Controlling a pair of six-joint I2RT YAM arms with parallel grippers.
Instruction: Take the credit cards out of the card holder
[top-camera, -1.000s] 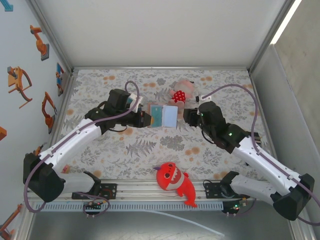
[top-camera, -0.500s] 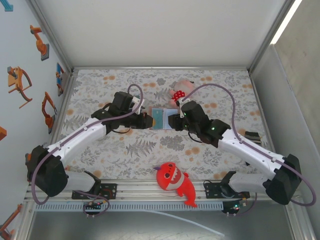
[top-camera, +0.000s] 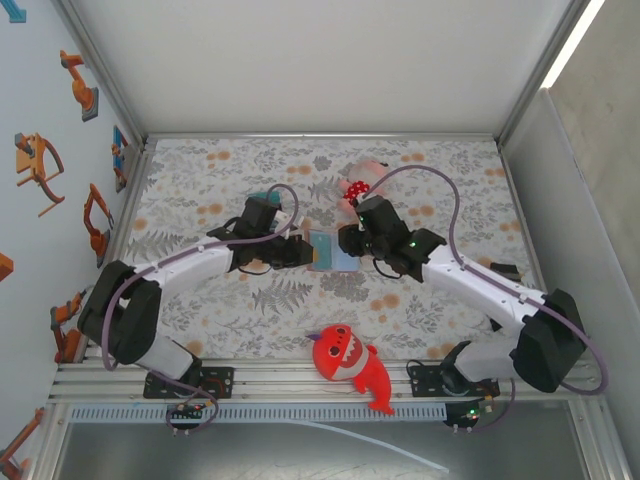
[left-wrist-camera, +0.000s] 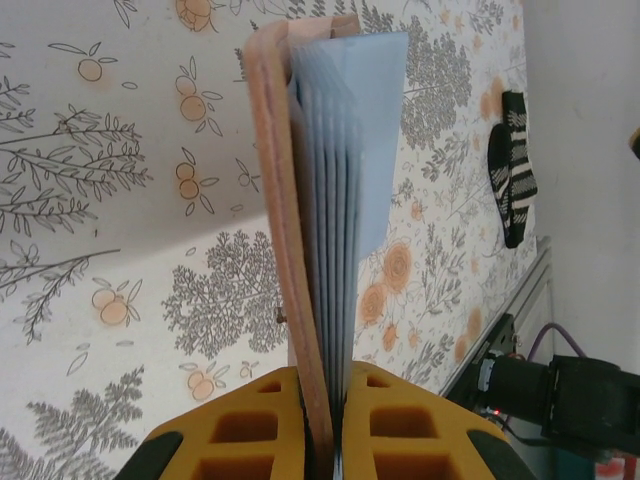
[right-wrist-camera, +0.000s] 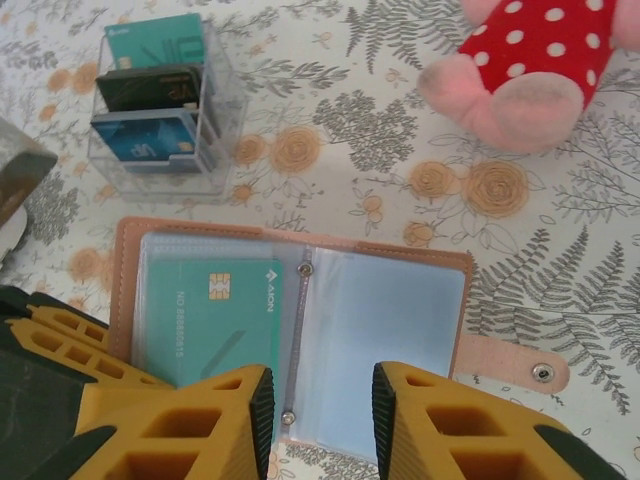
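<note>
**Card extraction, grasp stage.** The card holder (right-wrist-camera: 385, 310) was held open above the middle of the bench. A teal credit card (right-wrist-camera: 210, 310) sat in its left sleeve, not yet drawn. The left tool (left-wrist-camera: 325, 445) was clamped tight on the holder's brown cover and sleeve edges, steadying it. The right tool (right-wrist-camera: 318, 420) hovered over the holder's edge, astride the spine, its fingers partly apart and holding nothing. The next move would probably call for setting the holder down on the bench and opening the left tool to let it go. Both arms reached inward from the near edge, forearms converging, the two tools facing each other across the holder.
</note>
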